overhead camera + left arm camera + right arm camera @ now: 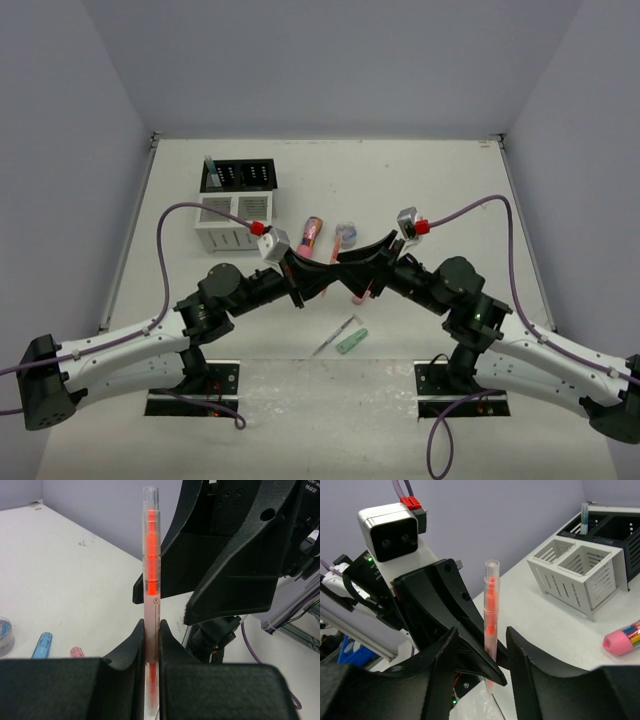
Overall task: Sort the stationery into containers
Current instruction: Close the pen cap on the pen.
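Handover, by the look: left fingers (139,636) grip the orange pen (151,570) upright above the bench (450,200), while right fingers (520,645) stand wide apart around it, holding nothing. Next, the right probably must back clear before the left carries it to the black rack (240,175).

- A robotics lab test cell: a bare white tabletop (440,200) is boxed in by plain pale grey-lilac wall panels (330,60) along its far, left and right edges.
- A white-and-black left robot arm (120,352) and a matching right robot arm (545,350) stand on black metal base plates (225,380) at the near edge.
- Loose purple cables (200,206) loop over the table.
- Bare aluminium frame rails (357,630) show behind the arms in the wrist views.
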